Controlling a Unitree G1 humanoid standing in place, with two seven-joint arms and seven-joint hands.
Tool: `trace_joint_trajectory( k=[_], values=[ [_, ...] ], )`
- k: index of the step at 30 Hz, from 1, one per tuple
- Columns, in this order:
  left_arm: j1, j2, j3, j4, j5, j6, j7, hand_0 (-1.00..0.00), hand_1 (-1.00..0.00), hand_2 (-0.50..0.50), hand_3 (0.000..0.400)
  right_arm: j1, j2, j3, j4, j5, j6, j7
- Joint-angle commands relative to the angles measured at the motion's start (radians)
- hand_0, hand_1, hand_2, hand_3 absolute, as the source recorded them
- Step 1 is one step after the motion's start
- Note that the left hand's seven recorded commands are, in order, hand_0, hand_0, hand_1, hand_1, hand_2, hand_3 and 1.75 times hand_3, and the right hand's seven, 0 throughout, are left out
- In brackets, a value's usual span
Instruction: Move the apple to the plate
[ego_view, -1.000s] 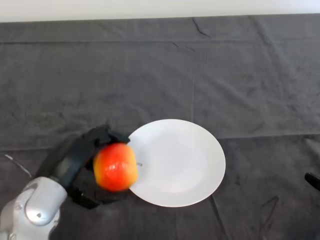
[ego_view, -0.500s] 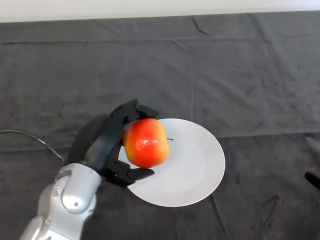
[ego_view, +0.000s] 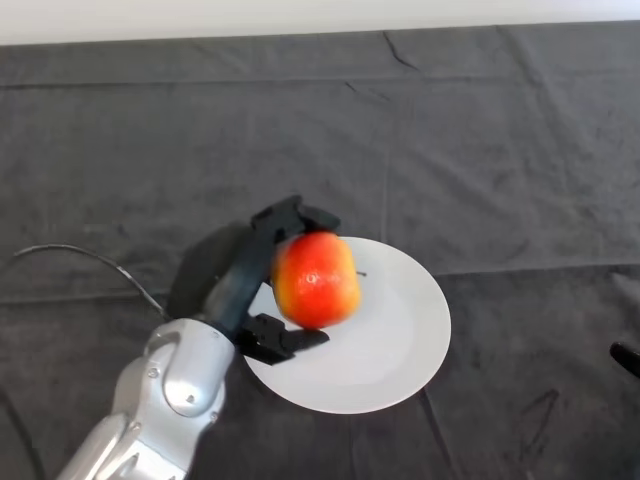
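1. A dark grey cloth covers the tabletop, creased in long folds, with a pale strip of wall along the far edge.
2. My left hand has its fingers and thumb curled round the apple, fingers over its far side and thumb below it.
3. The apple, red shading to orange-yellow, sits over the left part of the white plate.
4. My silver-grey arm comes in from the lower left.
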Motion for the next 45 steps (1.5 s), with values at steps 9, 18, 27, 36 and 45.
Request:
trace_joint_trajectory(
  k=[9,18,27,36,45],
  values=[
    [-0.065,0.039,-0.058,0.062,0.057,-0.013,-0.039,-1.00,-0.84,-0.08,0.400,0.022,0.033,0.0036,0.039,0.0285,0.041,0.0091],
    [-0.083,0.055,-0.061,0.037,0.077,0.020,-0.094,0.00,0.00,0.00,0.000,0.022,0.032,0.0052,0.039,0.0300,0.040,0.0081],
    [-0.099,0.063,-0.003,-0.018,0.065,0.041,-0.120,0.00,0.00,0.00,0.000,0.021,0.032,0.0059,0.039,0.0307,0.039,0.0075],
    [-0.115,0.094,0.121,-0.057,0.017,0.021,-0.122,0.00,0.00,0.00,0.000,0.022,0.032,0.0052,0.039,0.0301,0.040,0.0079],
    [-0.126,0.139,0.288,-0.075,-0.033,-0.010,-0.108,0.00,0.00,0.00,0.000,0.022,0.034,0.0034,0.039,0.0284,0.041,0.0091]
  ],
)
